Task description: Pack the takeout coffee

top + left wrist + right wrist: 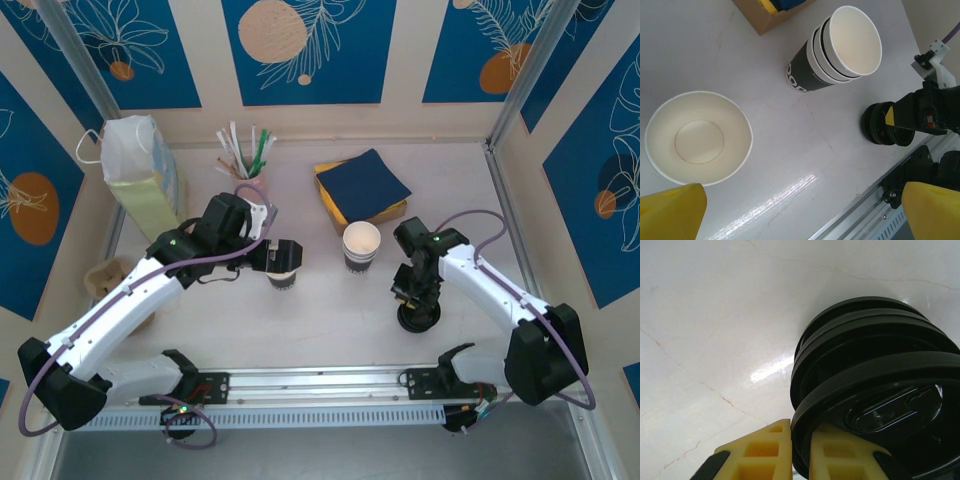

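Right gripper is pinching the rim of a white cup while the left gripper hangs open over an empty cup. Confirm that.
Not quite. The right gripper is pinching the rim of the top lid of a black stack, not a white cup; the right wrist view shows it. The left gripper does hang open over an empty cup.

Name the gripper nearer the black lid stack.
Right. The right gripper grips the black lid stack by its rim; the left gripper hangs open over a paper cup farther left.
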